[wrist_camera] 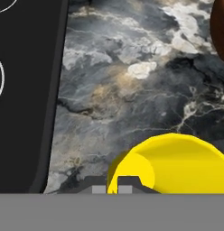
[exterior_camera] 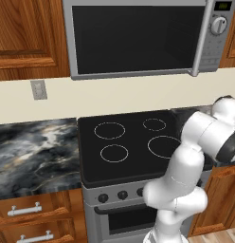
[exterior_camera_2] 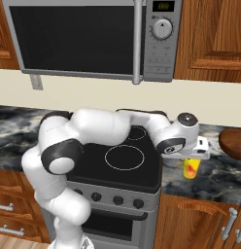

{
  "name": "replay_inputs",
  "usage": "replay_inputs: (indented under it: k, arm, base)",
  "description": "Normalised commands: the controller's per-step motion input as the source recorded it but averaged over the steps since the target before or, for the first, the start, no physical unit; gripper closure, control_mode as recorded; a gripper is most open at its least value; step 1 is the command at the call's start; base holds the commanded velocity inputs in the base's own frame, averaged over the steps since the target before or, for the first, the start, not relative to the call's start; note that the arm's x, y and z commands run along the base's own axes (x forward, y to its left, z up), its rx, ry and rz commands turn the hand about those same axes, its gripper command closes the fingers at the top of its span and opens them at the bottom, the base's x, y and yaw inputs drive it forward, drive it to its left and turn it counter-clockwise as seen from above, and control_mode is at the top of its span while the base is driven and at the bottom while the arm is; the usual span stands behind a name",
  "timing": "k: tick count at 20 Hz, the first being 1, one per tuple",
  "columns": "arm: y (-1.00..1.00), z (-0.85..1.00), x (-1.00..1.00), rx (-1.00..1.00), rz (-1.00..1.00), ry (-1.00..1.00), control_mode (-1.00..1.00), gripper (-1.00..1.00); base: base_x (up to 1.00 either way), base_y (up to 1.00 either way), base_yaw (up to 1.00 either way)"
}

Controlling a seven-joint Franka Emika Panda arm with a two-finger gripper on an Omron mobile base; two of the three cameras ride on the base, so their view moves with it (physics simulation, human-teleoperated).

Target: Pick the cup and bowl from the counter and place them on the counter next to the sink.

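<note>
In the right base view, the black stovetop (exterior_camera_2: 123,160) lies at the left under the white arm (exterior_camera_2: 98,127), with the microwave (exterior_camera_2: 88,39) above it. Just to its right, the end effector (exterior_camera_2: 191,160) hangs over the marbled bench (exterior_camera_2: 215,175), its jaws closed on the rim of the yellow cup (exterior_camera_2: 190,168). The cup's red-orange mark faces the camera; whether its base touches the bench cannot be told. Further right, near the cup but apart from it, the reddish-brown bowl (exterior_camera_2: 234,142) rests on the bench. In the hand view, the cup's open mouth (wrist_camera: 177,164) shows at the bottom, beside the stovetop edge (wrist_camera: 28,90).
</note>
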Motion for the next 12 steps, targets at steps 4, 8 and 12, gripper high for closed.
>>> replay_inputs:
  k: [4,8,12]
  arm:
    - [0.51,0.28,-0.4,-0.04,0.04,0.0,-1.0,1.0]
    - [0.33,0.52,-0.37,-0.08,0.0,0.0,-1.0,1.0]
    - [0.34,0.47,-0.52,-0.07,0.0,0.0,-1.0,1.0]
  base:
    - [0.0,0.0,0.0]
    - [0.0,0.0,0.0]
    - [0.0,0.0,0.0]
